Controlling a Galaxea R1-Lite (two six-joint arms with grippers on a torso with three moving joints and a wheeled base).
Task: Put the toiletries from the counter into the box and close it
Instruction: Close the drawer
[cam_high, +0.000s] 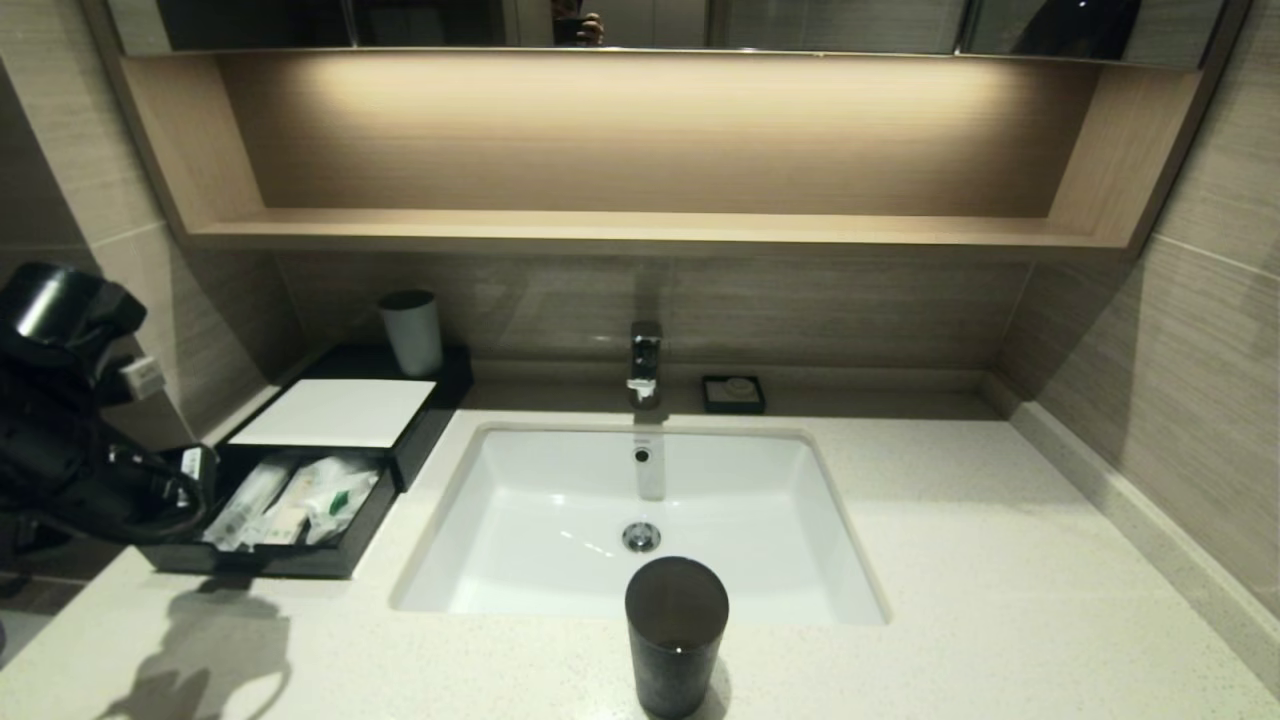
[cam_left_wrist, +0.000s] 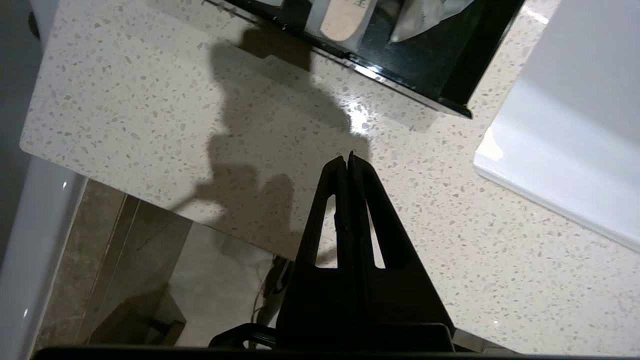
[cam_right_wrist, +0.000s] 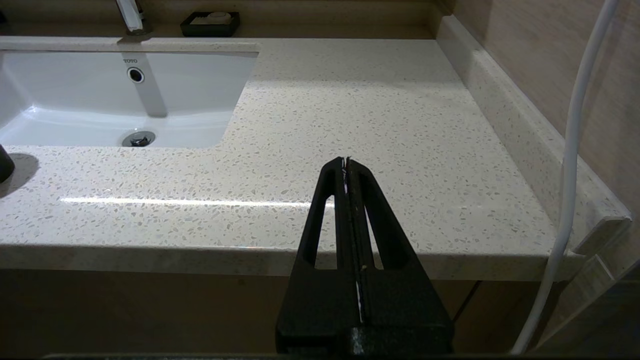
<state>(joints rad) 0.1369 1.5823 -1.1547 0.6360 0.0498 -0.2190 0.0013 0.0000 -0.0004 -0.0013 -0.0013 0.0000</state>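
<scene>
The black box with a white top panel stands at the left back of the counter. Its drawer is pulled out toward me. The clear-wrapped toiletries lie inside the drawer, one with a green label. My left arm hangs at the drawer's left side. My left gripper is shut and empty above the speckled counter, a short way in front of the drawer's front corner. My right gripper is shut and empty, level with the counter's front edge at the right.
A white sink with a faucet sits mid-counter. A tall dark cup stands in front of it. A white cup stands on the box's back. A small black soap dish sits right of the faucet. A white cable hangs by the right wall.
</scene>
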